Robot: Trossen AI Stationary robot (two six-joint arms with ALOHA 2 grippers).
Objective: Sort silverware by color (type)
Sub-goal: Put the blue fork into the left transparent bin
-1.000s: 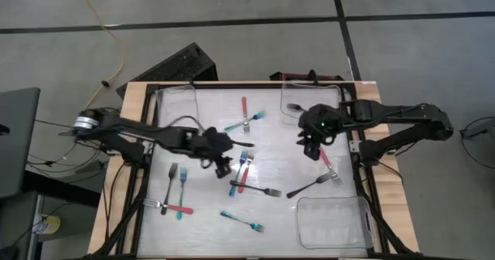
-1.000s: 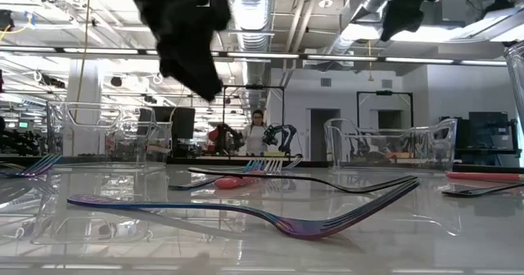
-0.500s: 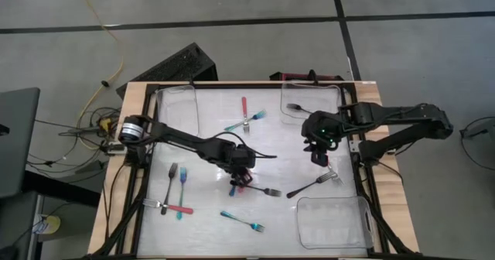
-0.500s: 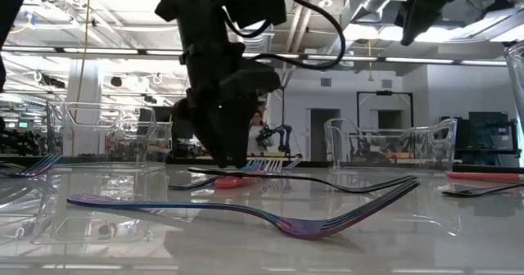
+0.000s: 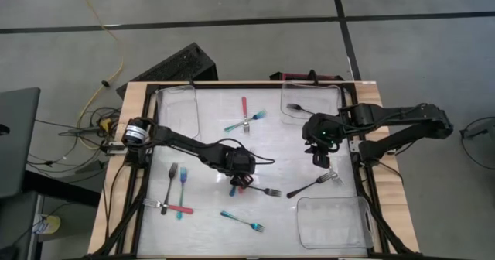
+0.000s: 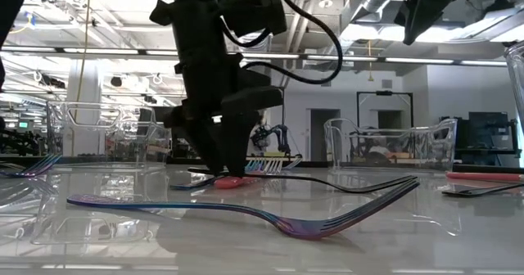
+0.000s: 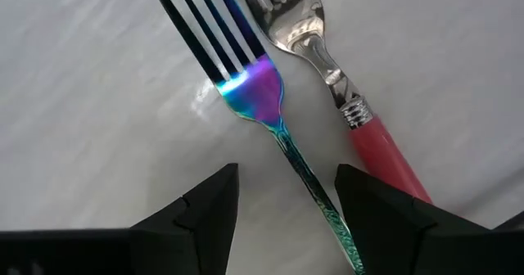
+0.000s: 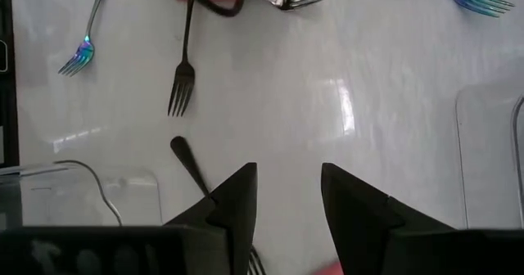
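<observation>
Left gripper [image 5: 240, 181] dropped onto table centre since earlier; left wrist view alone shows fingers [image 7: 205, 209] apart, straddling iridescent fork [image 7: 246, 78] beside red-handled fork [image 7: 360, 119]. Right gripper [image 5: 321, 155] open, hovering right.

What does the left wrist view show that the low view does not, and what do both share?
Only the left wrist view shows the left claw open astride the iridescent fork, with the red-handled fork's metal tines lying beside it.

Only the low view shows the clear tray standing behind, another iridescent fork lying nearest the camera, and a long black fork.

Both show the left claw low over the white table at the red-handled fork.
</observation>
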